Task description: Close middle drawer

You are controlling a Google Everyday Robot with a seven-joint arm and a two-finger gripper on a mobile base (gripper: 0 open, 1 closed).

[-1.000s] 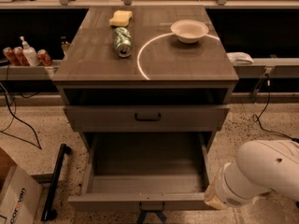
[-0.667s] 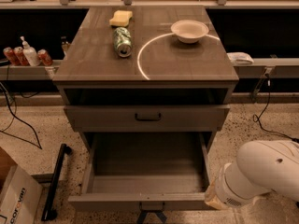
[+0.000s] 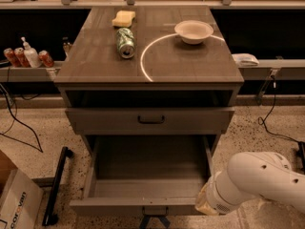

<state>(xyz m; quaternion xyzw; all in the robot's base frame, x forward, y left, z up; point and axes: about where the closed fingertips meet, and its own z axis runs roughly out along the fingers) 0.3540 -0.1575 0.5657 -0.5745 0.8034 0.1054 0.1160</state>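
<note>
The middle drawer (image 3: 147, 168) stays pulled fully out, unmoved; the gripper (image 3: 204, 205) still waits at its front right corner, its opening impossible to tell; closing remains undone.

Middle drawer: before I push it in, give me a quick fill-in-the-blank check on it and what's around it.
1. The middle drawer stands wide ____, its box bare.
2. The pincer sits low by the drawer front's ____-hand corner in this view.
3. On the tabletop, the soda can lies on its ____.
4. The white bowl stands upright to the ____ of the can.

Missing words: open; right; side; right.
</note>
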